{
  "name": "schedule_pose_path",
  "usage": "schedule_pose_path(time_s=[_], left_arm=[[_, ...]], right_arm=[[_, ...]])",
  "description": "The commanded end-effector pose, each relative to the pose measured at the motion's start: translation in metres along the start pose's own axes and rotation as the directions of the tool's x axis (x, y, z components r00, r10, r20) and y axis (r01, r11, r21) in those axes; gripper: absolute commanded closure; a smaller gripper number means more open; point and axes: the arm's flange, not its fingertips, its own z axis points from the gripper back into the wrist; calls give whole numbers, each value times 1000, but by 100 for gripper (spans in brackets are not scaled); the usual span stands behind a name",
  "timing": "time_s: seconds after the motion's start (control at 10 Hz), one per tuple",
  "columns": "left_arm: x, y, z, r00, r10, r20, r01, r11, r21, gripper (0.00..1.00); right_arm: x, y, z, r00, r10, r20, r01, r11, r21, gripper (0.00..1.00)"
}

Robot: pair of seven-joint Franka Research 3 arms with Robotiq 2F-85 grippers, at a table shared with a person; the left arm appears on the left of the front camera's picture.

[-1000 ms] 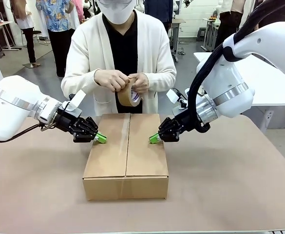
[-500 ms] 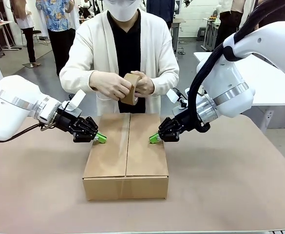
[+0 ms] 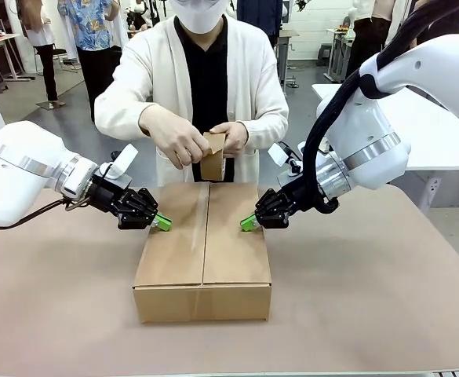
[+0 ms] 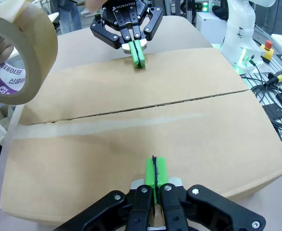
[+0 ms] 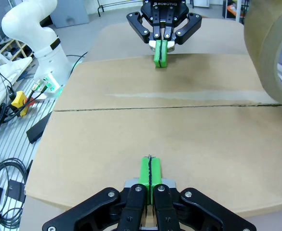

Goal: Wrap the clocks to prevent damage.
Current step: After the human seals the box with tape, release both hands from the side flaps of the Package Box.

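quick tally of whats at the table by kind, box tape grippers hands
cardboard box: 1
tape roll: 1
grippers: 2, left gripper and right gripper, both shut, tips on the box top
person's hands, holding the tape roll: 2
total: 6

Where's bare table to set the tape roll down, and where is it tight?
Bare table lies between the box and the near edge, and right of the box. Crowded: the box top, where the left end effector and right end effector rest shut on the flaps, and its far edge, where the person's hands hold the tape roll.
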Motion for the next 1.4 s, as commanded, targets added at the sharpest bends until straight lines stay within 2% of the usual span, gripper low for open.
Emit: schedule_pose_path(time_s=[0.0, 1.3], left_arm=[[-4, 0, -1, 1000, 5, -5, -5, 1000, 5, 100], [-4, 0, -1, 1000, 5, -5, -5, 1000, 5, 100]], right_arm=[[-4, 1, -3, 1000, -15, 3, 15, 1000, -4, 99], [-4, 1, -3, 1000, -15, 3, 15, 1000, -4, 99]])
